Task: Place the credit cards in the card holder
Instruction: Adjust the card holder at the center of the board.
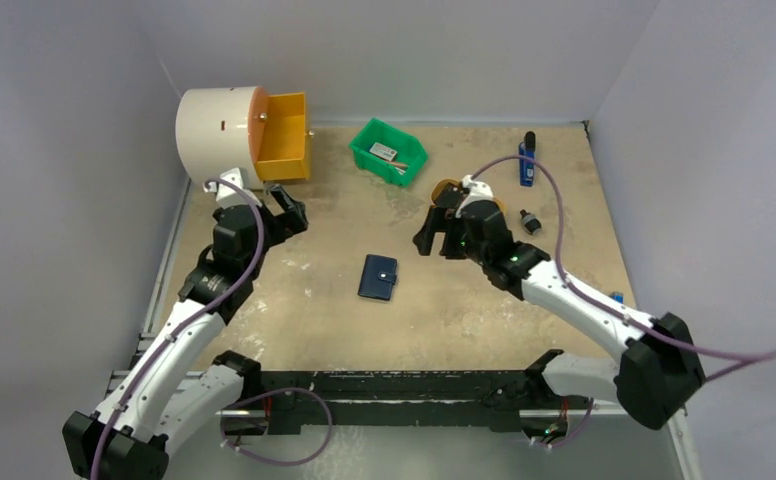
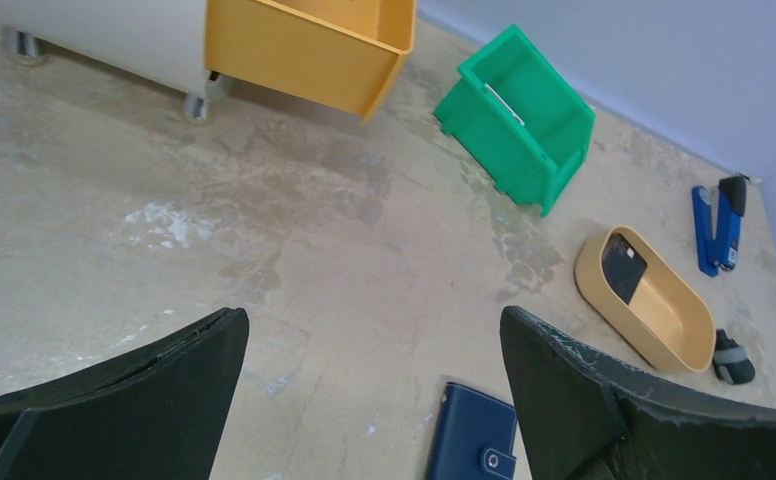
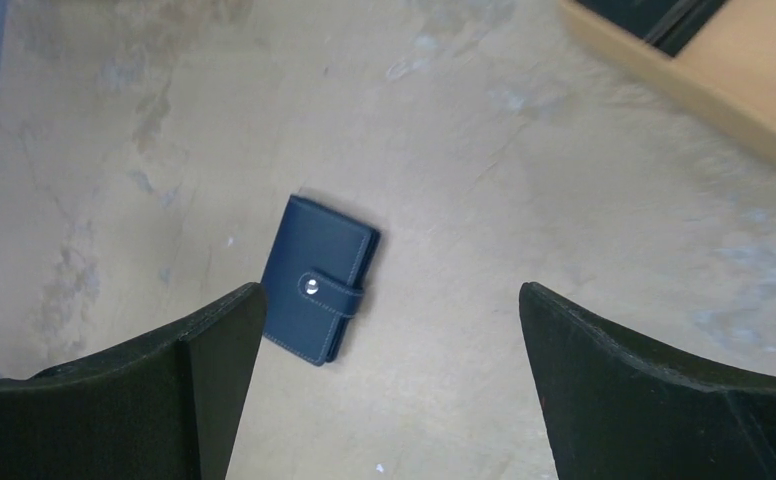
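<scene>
Card holder (image 3: pixel 321 279) navy blue, small pale stud on tab. Tabletop (image 1: pixel 314 300) beige, mottled, with whitish scuffs and darker stains. Bin (image 1: pixel 388 150) bright green. Drawer (image 1: pixel 284 137) orange-yellow, set in cream-white drum (image 1: pixel 214 130). Oval tray (image 2: pixel 654 310) tan, with flat black piece (image 2: pixel 624 268) inside. Stick-shaped tool (image 2: pixel 706 235) blue and black. Cables (image 1: pixel 560 212) purple. Arms (image 1: pixel 179 340) white with black joints.

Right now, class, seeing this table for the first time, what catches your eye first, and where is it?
The navy card holder lies snapped shut, alone in the middle of the table. The left gripper and the right gripper hang open to either side of it, a little farther back. Along the far edge sit a green bin and a yellow tray beside a white drum.
</scene>
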